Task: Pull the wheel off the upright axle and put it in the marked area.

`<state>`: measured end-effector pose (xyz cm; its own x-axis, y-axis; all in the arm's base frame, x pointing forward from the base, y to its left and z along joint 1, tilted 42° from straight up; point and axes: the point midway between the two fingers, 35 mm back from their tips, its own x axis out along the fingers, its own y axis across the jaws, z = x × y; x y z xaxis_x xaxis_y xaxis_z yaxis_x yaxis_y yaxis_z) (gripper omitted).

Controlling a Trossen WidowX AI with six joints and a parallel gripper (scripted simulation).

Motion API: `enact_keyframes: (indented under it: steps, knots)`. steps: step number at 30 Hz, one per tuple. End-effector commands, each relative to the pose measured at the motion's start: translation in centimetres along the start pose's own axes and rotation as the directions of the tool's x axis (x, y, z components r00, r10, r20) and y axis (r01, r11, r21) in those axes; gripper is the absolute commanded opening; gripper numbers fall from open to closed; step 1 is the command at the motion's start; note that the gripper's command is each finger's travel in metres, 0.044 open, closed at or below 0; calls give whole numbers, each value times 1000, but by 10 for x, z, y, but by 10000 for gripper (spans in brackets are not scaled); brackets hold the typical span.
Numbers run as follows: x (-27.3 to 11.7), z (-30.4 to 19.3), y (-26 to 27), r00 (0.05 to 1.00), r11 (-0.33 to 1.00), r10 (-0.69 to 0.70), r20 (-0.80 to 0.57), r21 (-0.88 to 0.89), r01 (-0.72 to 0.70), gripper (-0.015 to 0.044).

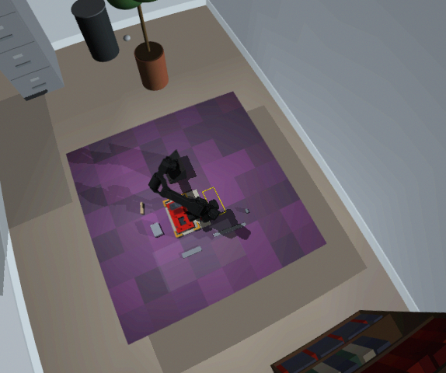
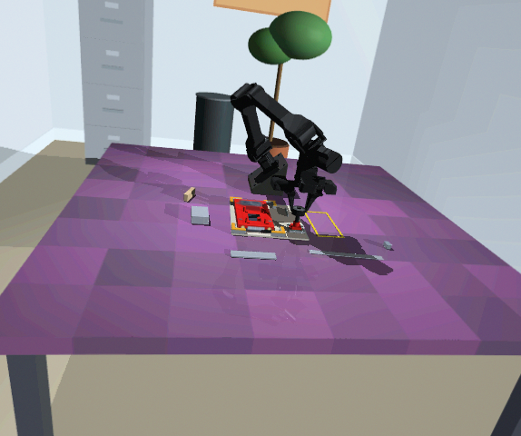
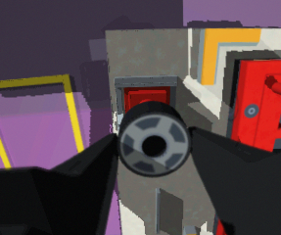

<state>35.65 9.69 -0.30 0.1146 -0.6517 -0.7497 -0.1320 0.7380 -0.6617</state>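
My gripper (image 2: 299, 210) (image 3: 152, 137) is shut on the wheel and points down. The wheel (image 2: 298, 210) (image 3: 152, 167) is black with a grey spoked face and a dark centre hole. It is held level above the red axle base (image 2: 295, 227) (image 3: 147, 93), with part of the red upright showing below it in the exterior view. Whether the axle tip is still inside the wheel is hidden. The marked area (image 1: 219, 199) (image 2: 335, 223) (image 3: 74, 117) is a yellow outline on the table, beside the board on the right in the exterior view. In the top view the arm hides the wheel.
The board (image 3: 145, 54) also carries a large red part (image 1: 185, 226) (image 3: 250, 93) left of the axle in the exterior view. A grey block (image 2: 200, 214), a wooden piece (image 2: 189, 193), a flat bar (image 2: 252, 255), a long strip (image 2: 345, 255) and a small block (image 2: 388, 244) lie around.
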Motion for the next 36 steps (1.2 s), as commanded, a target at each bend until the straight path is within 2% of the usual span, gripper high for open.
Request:
enact_keyframes:
  steps: [1, 19, 29, 36]
  knots:
    - [-7, 2, -1, 1000, 1000, 7, 12, 8, -7, 0]
    - [-14, 2, -1, 1000, 1000, 7, 13, 7, -7, 0]
    - [-46, -2, 0, 1000, 1000, 9, 12, 6, -9, 0]
    - [-40, -10, 20, 1000, 1000, 6, 6, -4, -6, 0]
